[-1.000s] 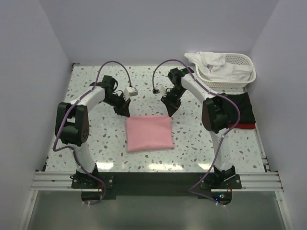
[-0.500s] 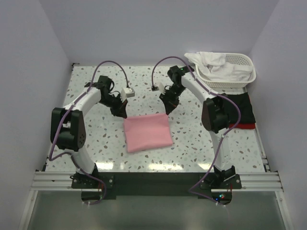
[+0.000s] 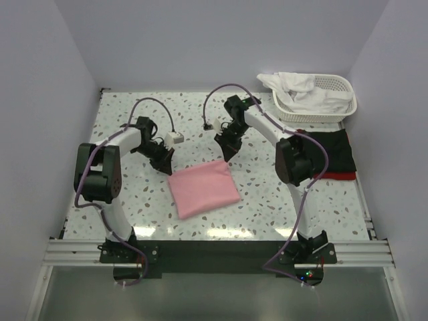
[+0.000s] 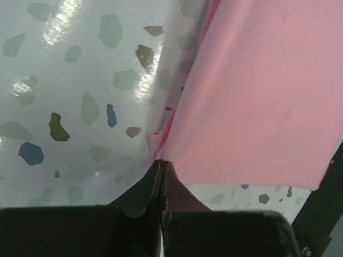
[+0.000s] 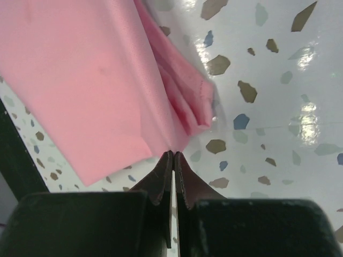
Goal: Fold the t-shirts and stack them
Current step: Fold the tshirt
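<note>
A folded light pink t-shirt (image 3: pixel 202 189) lies with its far edge held up in the middle of the speckled table, turned slightly askew. My left gripper (image 3: pixel 165 167) is shut on its far left corner, and the cloth (image 4: pixel 252 96) pulls taut from the closed tips (image 4: pixel 162 162). My right gripper (image 3: pixel 226 154) is shut on the far right corner, where the stacked pink layers (image 5: pixel 80 69) gather into its tips (image 5: pixel 174 153). A folded black t-shirt (image 3: pixel 332 148) rests on a red one (image 3: pixel 342 176) at the right edge. A white t-shirt (image 3: pixel 297 87) hangs out of the basket.
A white plastic lattice basket (image 3: pixel 342 85) stands at the back right corner. Pale walls close the table on the left, back and right. The arm bases sit on the metal rail (image 3: pixel 214 251) at the near edge.
Both grippers have moved left with the shirt's far corners. The pink shirt has slid left and turned so its far edge now slopes up to the right.
</note>
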`<state>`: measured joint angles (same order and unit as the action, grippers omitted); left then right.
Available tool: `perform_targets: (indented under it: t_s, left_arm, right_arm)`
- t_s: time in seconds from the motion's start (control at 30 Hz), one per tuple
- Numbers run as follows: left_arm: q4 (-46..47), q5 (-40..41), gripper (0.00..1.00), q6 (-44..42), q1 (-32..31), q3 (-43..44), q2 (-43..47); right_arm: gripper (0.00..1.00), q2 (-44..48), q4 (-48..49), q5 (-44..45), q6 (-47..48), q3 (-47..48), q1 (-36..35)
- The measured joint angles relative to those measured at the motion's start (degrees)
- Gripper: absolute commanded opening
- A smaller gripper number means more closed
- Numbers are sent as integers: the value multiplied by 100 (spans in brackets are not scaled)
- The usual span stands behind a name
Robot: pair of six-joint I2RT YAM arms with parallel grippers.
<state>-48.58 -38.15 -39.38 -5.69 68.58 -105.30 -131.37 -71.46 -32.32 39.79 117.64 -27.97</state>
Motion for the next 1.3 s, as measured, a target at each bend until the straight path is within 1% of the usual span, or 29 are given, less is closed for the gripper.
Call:
perform_targets:
  t_s: [0.13,0.2,0.27,0.47,0.53,0.57,0.6,0.67,0.7,0.73,0.77,0.8,0.83,0.87,0.9,0.97,1.07,1.17,1.23,1.3]
  left_arm:
    - [459,247,0,487,15,-22,-387]
    - [481,249,0,726,33,61,-505]
    - [452,251,0,929,37,306,-693]
    - [542,308,0,1287,37,1202,-1272]
    - [575,321,0,1360,37,1495,-1453]
    - [588,337,2,1390,37,1639,-1543]
    - [612,348,9,1425,35,1775,-1620]
    - [686,382,17,1458,37,1969,-1720]
    - [743,409,27,1456,37,2024,-1738]
    - [791,409,31,1440,44,2048,-1738]
    - [833,411,52,1423,55,2057,-1718]
    - [868,409,64,1397,72,2057,-1696]
    - [885,313,73,1360,107,2055,-1639]
    - [870,315,84,1316,133,2028,-1539]
    - [855,256,100,1250,181,1987,-1403]
    - [713,55,100,1117,262,1843,-975]
    - [260,-413,100,957,297,1556,-70]
    - [-382,-1207,100,728,205,1268,682]
    - [-846,-1812,100,498,122,1027,892]
    - [-1327,-2463,100,203,17,579,870]
  right_arm:
    - [0,-337,402,249,-289,0,-2]
    - [0,-498,560,385,-433,0,0]
    - [0,-625,691,553,-605,-28,2]
    - [4,-549,896,750,-1121,-195,94]
    - [8,-544,984,809,-1314,-192,144]
    - [20,-544,1008,844,-1397,-179,175]
    - [33,-544,1034,890,-1488,-142,205]
    - [49,-544,1075,949,-1611,-39,269]
    - [54,-544,1110,1019,-1663,33,302]
    - [59,-544,1137,1038,-1700,107,334]
    - [71,-544,1139,1029,-1740,190,363]
    - [78,-535,1141,1012,-1805,275,393]
    - [92,-496,1174,962,-1849,319,426]
    - [99,-439,1191,894,-1902,321,450]
    - [99,-345,1182,778,-1952,319,474]
    - [99,-42,1224,431,-2081,221,509]
    - [99,708,1292,-295,-2472,-212,496]
    - [99,1366,1456,-1126,-3047,-710,358]
    - [99,1685,1757,-1705,-3558,-1207,166]
    - [99,1784,2109,-2179,-4002,-1722,-81]
